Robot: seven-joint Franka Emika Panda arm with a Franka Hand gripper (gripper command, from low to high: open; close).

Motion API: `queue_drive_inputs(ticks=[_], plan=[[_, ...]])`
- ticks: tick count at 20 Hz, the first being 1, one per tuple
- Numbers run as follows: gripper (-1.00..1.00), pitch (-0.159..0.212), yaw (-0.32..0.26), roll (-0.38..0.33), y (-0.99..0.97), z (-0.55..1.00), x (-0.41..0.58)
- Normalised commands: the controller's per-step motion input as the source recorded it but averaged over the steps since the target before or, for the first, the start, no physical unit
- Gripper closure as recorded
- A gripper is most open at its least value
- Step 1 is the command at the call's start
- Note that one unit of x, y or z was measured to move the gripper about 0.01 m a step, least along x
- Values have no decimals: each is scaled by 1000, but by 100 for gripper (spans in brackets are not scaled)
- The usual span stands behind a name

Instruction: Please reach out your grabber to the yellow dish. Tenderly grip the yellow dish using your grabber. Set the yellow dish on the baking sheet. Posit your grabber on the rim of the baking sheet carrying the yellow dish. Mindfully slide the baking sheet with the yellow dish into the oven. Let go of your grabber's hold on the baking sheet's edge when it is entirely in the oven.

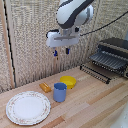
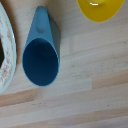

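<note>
Seen from the exterior view, the white-grey boxy end effector point(image 1: 61, 51) of the bulky white robot arm point(image 1: 74, 14) is hanging high in the air above the pale wooden worktop point(image 1: 95, 102), its short dark and blue fingers point(image 1: 67, 50) pointing down with a small gap between them — parted and gripping nothing. Below it, the small round bright-yellow dish point(image 1: 69, 81) is sitting on the worktop, just behind the light-blue plastic cup point(image 1: 60, 92) and close beside it. A small orange block point(image 1: 45, 87) is lying near the cup on the exterior view's left, and the large white patterned plate point(image 1: 28, 107) is resting nearer the camera on that same side. On the exterior view's right, the black-and-silver countertop toaster oven point(image 1: 115, 52) is standing with its slatted door point(image 1: 95, 72) dropped open and the dark ribbed baking sheet point(image 1: 109, 60) lying in its mouth, well apart from the dish.

In the wrist view, the camera is looking straight down — the blue cup point(image 2: 41, 55) is showing its open mouth, the yellow dish point(image 2: 100, 9) is cut off by the frame edge, and the plate's patterned rim point(image 2: 7, 50) is curving along another edge. The end effector itself is not appearing here.
</note>
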Motion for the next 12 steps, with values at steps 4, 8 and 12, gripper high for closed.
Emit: queue_drive_inputs(ticks=[4,8,12], plan=[[-100,-18,-80,42,-571,-110,138],[-100,0,-80,23,-529,-114,125],[-100,8,-82,1,-410,-159,56]])
